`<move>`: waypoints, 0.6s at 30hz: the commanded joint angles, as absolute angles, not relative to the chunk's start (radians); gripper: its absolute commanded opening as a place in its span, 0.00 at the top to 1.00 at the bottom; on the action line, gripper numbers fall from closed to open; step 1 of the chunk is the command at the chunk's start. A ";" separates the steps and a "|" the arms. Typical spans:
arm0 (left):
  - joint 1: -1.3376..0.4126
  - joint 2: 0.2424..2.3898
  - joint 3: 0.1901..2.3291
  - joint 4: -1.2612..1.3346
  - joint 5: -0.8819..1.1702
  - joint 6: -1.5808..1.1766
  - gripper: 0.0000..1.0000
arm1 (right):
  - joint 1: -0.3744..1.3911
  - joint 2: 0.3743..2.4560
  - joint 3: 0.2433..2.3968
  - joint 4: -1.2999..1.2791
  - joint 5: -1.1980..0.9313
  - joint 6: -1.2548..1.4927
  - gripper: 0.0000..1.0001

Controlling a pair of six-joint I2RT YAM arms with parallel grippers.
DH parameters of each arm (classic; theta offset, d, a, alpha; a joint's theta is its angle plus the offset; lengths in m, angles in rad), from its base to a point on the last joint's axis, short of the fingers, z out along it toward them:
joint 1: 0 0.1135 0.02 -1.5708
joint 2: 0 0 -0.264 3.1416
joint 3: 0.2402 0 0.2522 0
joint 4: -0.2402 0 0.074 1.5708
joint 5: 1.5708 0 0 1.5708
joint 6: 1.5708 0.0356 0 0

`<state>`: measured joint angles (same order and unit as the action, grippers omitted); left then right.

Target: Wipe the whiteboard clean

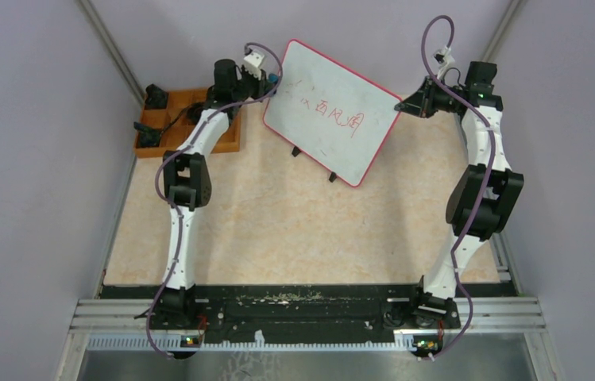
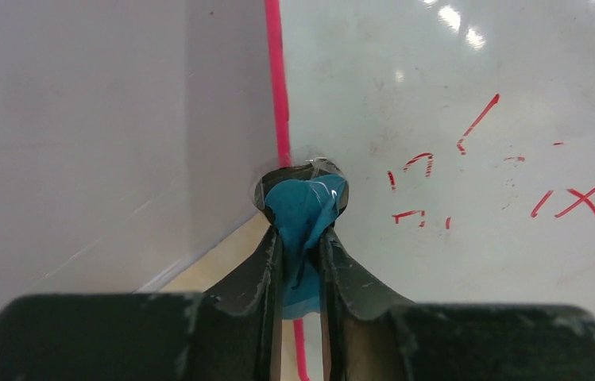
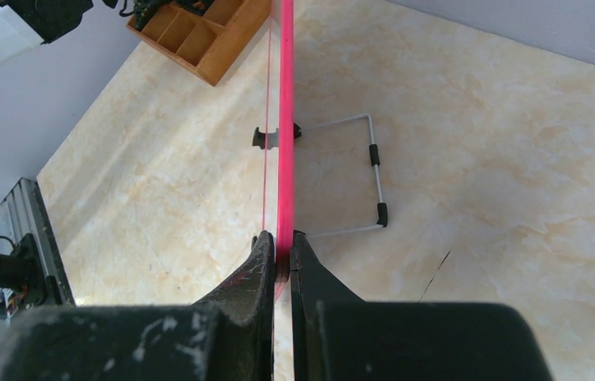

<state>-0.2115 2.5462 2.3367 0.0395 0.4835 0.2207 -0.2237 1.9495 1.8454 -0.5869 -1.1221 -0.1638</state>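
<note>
The left tool (image 2: 302,232) is closed almost fully on a teal cloth (image 2: 303,202), a bunched wad that pokes out past the fingertips so that soft fabric, not hard plastic, meets the surface. In the left wrist view the wad sits at the centre of the frame, right against the red frame (image 2: 276,95) of the board (image 1: 310,79), which suggests a wipe starting from that edge and travelling across the face. The board stands in the upper middle of the top view, turned at an angle on the table (image 1: 294,230) and propped by a wire stand (image 3: 373,171) with small black feet. A light board on so thin a stand would likely slide or tip under a sideways rub, which is probably why the right tool (image 3: 280,248) is pinched shut on the opposite edge. The right wrist view shows its two fingers clamped either side of the frame at lower centre, the board seen edge-on running up the picture. Red writing (image 1: 340,113) runs across the middle of the board, with fainter strokes to the right of the cloth in the left wrist view, so the erasing looks barely begun. An orange tray (image 3: 238,49) sits well apart, in the upper left of the top view, beyond the left arm.
</note>
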 commanded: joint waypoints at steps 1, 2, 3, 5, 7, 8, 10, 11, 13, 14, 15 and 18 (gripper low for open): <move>-0.250 2.536 2.315 0.070 0.520 0.183 1.00 | -0.184 1.919 1.822 -0.638 -1.152 -0.225 1.00; -0.255 2.525 2.300 0.078 0.527 0.175 1.00 | -0.183 1.918 1.822 -0.639 -1.151 -0.224 1.00; -0.264 2.517 2.284 0.084 0.532 0.170 1.00 | -0.183 1.918 1.822 -0.641 -1.151 -0.226 1.00; -0.280 2.505 2.260 0.087 0.541 0.169 1.00 | -0.184 1.916 1.824 -0.642 -1.151 -0.225 1.00; -0.293 2.495 2.244 0.090 0.554 0.162 1.00 | -0.183 1.915 1.825 -0.646 -1.152 -0.228 1.00; -0.298 2.490 2.239 0.091 0.562 0.156 1.00 | -0.183 1.915 1.824 -0.648 -1.152 -0.230 1.00; -0.305 2.483 2.228 0.088 0.575 0.145 1.00 | -0.183 1.913 1.823 -0.655 -1.154 -0.235 1.00; -0.308 2.478 2.222 0.088 0.583 0.141 1.00 | -0.182 1.913 1.821 -0.658 -1.157 -0.239 1.00; -0.312 2.465 2.202 0.091 0.597 0.128 1.00 | -0.183 1.912 1.819 -0.659 -1.160 -0.242 1.00; -0.314 2.458 2.193 0.093 0.605 0.119 1.00 | -0.183 1.912 1.817 -0.658 -1.161 -0.242 1.00; -0.316 2.451 2.185 0.096 0.615 0.111 1.00 | -0.183 1.912 1.818 -0.657 -1.164 -0.242 1.00; -0.321 2.434 2.172 0.101 0.640 0.079 1.00 | -0.181 1.913 1.818 -0.654 -1.167 -0.242 1.00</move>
<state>-0.2890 2.4973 2.1937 0.0830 0.5594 0.1341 -0.2230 1.9491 1.8454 -0.6094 -1.1309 -0.1699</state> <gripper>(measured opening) 0.231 0.033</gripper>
